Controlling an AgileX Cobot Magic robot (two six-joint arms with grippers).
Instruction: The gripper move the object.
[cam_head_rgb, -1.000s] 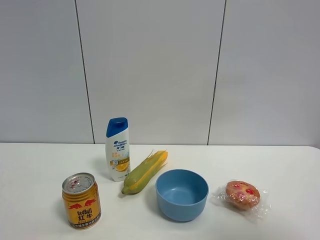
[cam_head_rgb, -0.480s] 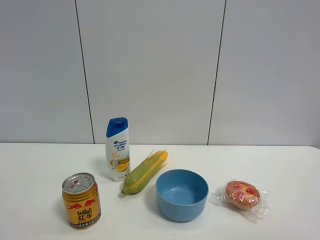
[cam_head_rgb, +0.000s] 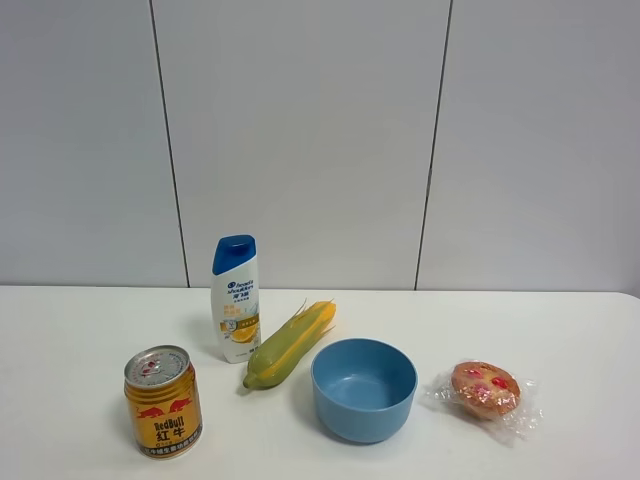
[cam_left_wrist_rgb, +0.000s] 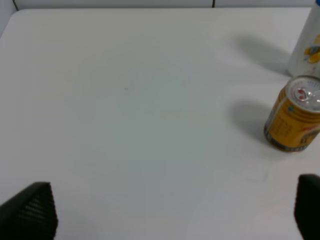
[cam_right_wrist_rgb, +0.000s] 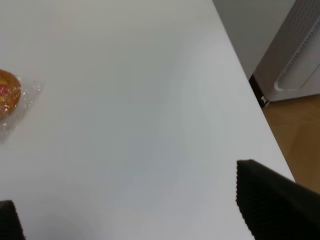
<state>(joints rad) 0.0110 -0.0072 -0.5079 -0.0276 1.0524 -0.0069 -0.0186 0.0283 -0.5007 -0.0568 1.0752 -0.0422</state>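
Observation:
The gold-yellow Red Bull can stands upright at the front left of the white table. It also shows in the left wrist view. My left gripper is open, its black fingertips wide apart over bare table, well away from the can. My right gripper is open over the table's right end, with nothing between its fingertips. Neither gripper shows in the exterior high view.
A white blue-capped shampoo bottle stands behind the can. A corn cob, a blue bowl and a wrapped bun lie to the right. The table's right edge drops to the floor.

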